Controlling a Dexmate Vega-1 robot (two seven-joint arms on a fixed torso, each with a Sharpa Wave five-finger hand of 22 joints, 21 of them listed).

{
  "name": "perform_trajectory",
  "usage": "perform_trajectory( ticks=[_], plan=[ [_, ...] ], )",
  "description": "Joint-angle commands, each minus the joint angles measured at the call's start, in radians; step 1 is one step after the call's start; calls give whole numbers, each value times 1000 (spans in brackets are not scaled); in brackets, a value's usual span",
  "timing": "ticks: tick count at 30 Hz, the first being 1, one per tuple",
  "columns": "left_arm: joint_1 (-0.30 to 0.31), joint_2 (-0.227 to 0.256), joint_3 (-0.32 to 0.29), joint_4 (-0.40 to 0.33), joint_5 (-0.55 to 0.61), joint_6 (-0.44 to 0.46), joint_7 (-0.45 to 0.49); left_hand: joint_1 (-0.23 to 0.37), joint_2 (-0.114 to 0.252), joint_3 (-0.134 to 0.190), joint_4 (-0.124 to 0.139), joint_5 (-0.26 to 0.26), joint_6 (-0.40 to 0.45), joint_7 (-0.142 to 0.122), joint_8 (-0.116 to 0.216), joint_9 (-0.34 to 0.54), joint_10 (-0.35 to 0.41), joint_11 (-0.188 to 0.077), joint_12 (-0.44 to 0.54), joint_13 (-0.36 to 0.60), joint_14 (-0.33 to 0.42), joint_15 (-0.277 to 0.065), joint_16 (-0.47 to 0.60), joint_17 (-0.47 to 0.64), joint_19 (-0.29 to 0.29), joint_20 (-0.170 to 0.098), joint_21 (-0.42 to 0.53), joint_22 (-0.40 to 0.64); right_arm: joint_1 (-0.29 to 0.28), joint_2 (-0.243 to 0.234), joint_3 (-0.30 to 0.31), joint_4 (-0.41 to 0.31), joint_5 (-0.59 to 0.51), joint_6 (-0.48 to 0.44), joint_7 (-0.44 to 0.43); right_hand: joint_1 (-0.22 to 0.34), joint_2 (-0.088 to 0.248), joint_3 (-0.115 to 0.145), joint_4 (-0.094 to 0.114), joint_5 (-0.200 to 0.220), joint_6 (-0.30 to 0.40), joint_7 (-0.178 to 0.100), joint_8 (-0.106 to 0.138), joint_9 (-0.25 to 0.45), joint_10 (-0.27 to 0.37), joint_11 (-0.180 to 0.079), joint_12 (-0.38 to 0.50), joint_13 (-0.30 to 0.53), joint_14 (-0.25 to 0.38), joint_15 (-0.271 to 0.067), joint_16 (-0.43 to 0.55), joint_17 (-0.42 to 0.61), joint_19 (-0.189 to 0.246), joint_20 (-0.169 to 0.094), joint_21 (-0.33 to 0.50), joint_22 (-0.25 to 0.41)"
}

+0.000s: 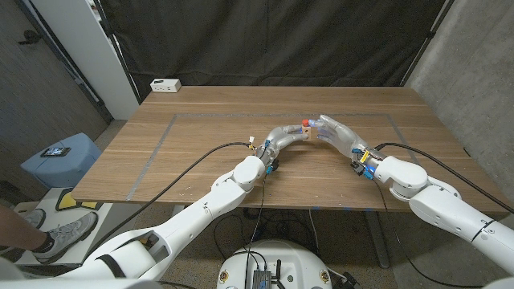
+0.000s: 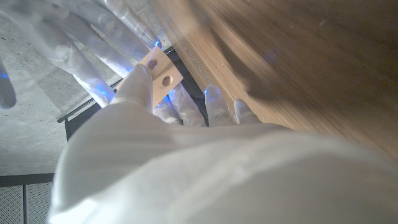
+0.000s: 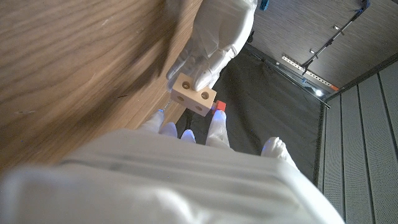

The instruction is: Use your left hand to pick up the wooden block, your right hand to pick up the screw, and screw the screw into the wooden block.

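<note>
Wooden surface (image 1: 201,136) with a thin rectangular line marked on it, seen from the head view; broad bare wood lies to the left, right and far side of the two hands, and the near edge runs just behind the forearms. A white box (image 1: 166,84) sits at the far left corner, well apart from the work. The left robot hand (image 1: 283,139) and the right robot hand (image 1: 334,130) meet above the middle of the surface, right of centre. The left robot hand holds the wooden block (image 3: 194,95) between thumb and fingers; the right wrist view shows the block lifted off the surface, with round holes in two of its faces. The left wrist view shows the same block (image 2: 160,71) pinched at the fingertips, two holes facing the camera. The right robot hand reaches toward the block with fingers open; the red-headed screw (image 3: 217,106) sits just beside the block at those fingertips, but not pinched there. In the head view the red head (image 1: 305,123) shows on top, between the two hands.
</note>
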Motion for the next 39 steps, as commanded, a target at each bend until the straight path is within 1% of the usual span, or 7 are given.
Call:
perform_trajectory(
  ticks=[1, 13, 22, 39],
  plan=[
    [2, 0, 0, -2, 2, -4, 3, -9, 2, 6, 2, 8, 9, 3, 6, 3, -5, 1, 9, 1, -5, -74, 5, 2, -2, 8, 4, 5, -2, -15, -2, -31, -20, -12, -1, 2, 7, 8, 4, 10, 11, 3, 4, 1, -55, -8, 4, 2, -114, 5, 3, 1, -4, -2, 5, 4],
    [4, 4, -2, -8, 2, 1, 4, -11, 4, 6, 2, 9, 11, 2, 6, 3, -4, 1, 9, 1, -4, -73, 5, 2, -2, 9, 4, 5, 11, -14, -16, -37, -30, -21, 10, 3, 7, 8, 3, 10, 16, 4, 5, 1, -54, -9, 4, 2, -113, 5, 4, 1, -4, -6, 6, 4],
    [8, 8, -1, -17, 4, 4, 5, -11, 3, 6, 2, 9, 12, 3, 7, 3, -3, 1, 10, 1, -3, -73, 5, 1, -2, 9, 4, 5, 8, -14, -18, -39, -32, -18, 7, 4, 7, 9, 3, 10, 19, 4, 4, 1, -53, -10, 4, 2, -112, 5, 4, 0, -4, -7, 6, 4],
    [17, 14, -1, -36, 6, 12, 9, -11, 2, 7, 1, 9, 11, 2, 7, 3, -3, 1, 10, 1, -4, -72, 4, 1, -2, 8, 4, 5, -46, -36, 39, -45, -3, -4, -24, 7, 8, 11, 2, 11, 32, 10, 6, 1, -44, -6, 6, 2, -107, 5, 6, -1, -3, -8, 6, 4]
  ],
)
